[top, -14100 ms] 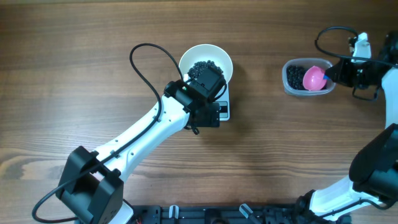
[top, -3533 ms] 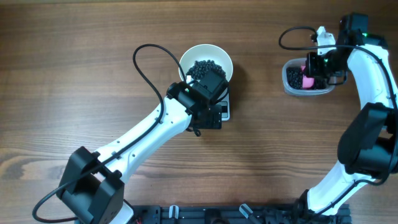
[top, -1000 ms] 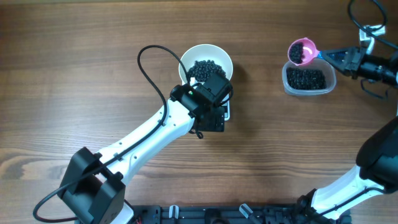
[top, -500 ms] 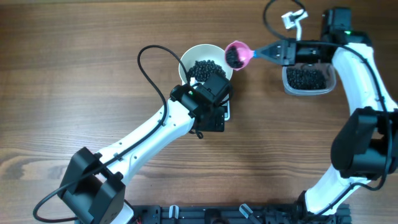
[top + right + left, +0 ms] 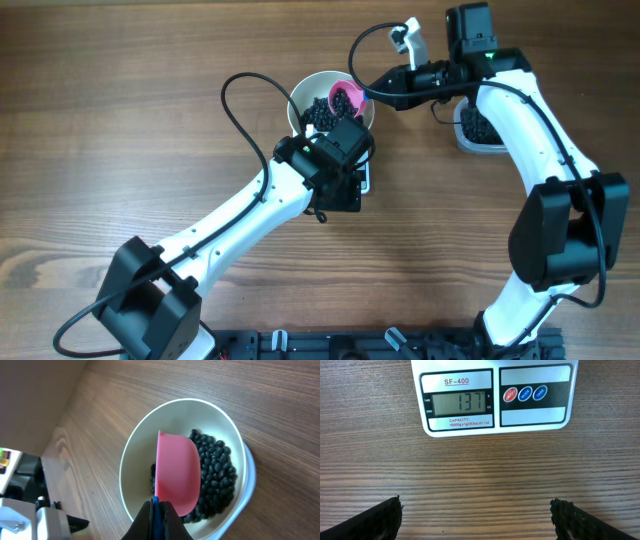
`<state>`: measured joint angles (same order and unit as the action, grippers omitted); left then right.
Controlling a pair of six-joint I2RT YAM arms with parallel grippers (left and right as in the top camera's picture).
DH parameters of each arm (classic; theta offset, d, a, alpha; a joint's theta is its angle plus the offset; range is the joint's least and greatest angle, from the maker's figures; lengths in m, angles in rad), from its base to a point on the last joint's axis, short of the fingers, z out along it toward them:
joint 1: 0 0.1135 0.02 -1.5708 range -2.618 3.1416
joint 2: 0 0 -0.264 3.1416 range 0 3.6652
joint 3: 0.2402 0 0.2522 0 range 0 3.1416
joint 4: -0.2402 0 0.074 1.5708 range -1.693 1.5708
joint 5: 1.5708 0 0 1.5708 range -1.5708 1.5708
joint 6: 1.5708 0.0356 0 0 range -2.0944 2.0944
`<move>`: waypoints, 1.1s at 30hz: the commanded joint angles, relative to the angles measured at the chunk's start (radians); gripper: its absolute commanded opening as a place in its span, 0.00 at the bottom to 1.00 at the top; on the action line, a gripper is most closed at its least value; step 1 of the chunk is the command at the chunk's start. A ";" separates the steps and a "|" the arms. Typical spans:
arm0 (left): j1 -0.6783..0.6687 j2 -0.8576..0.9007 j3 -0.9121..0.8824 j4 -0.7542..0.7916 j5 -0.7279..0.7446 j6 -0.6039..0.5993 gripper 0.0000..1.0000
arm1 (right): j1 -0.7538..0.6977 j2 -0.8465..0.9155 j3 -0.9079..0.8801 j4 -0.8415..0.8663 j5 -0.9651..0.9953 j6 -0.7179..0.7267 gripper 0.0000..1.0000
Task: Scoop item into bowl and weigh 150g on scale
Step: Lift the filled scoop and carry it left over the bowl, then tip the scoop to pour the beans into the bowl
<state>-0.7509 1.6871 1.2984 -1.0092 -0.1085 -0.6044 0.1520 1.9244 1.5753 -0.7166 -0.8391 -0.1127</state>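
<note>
while the right tool [image 5: 157, 511] clamps one pink scoop [image 5: 176, 472] over one bowl [image 5: 134, 467], the left tool [image 5: 476, 510] gapes near one scale [image 5: 496, 400].

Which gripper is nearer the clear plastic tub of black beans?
Right. The right gripper is between tub and round white bowl; the left gripper hangs before the white scale.

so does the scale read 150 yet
No, the scale shows 137 on its display, short of 150.
</note>
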 commanded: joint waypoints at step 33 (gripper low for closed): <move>-0.006 0.008 -0.006 0.000 -0.020 -0.010 1.00 | 0.043 -0.145 0.020 0.163 0.080 -0.462 0.04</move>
<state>-0.7509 1.6871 1.2984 -1.0092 -0.1085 -0.6048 0.1913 1.7947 1.5791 -0.5907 -0.7544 -0.6441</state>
